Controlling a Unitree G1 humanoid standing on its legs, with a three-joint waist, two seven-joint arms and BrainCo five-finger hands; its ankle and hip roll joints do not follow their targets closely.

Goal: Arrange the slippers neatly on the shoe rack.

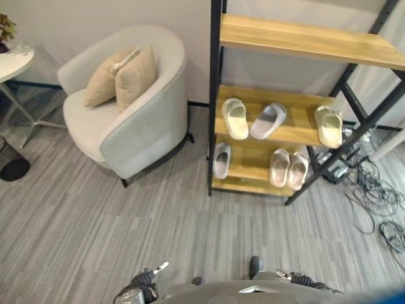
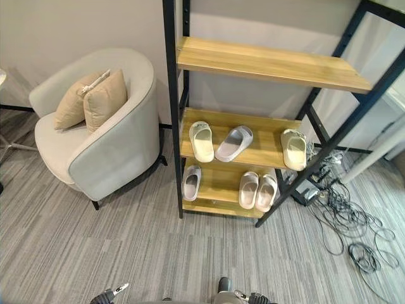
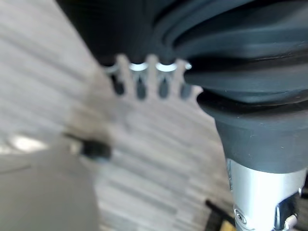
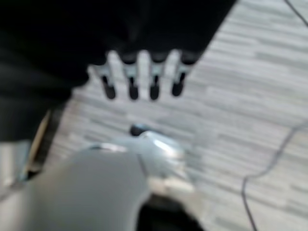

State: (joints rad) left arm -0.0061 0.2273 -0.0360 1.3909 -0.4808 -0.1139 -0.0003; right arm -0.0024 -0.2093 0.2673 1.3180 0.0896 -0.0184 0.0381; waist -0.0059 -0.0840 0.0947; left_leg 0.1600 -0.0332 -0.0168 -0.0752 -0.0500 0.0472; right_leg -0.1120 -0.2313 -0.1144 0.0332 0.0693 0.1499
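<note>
Both hands hang low over the grey striped floor (image 1: 126, 234), nearest the camera: the left hand (image 3: 149, 79) and right hand (image 4: 142, 72) each show straight, relaxed fingers holding nothing. Beyond stands the shoe rack (image 2: 169, 126), black-framed with wooden shelves. Its middle shelf carries two cream slippers (image 2: 201, 140) and one grey slipper (image 2: 235, 142) lying askew; its bottom shelf holds another grey slipper (image 2: 192, 182) and a pale pink pair (image 2: 257, 190). Left of the rack sits an armchair (image 2: 114, 145) with cushions (image 2: 95, 98); cables (image 2: 348, 221) sprawl right of it.

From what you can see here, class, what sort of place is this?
Probably a home or lounge corner: a wooden shoe rack holding slippers, and a cushioned armchair on grey striped flooring.
</note>
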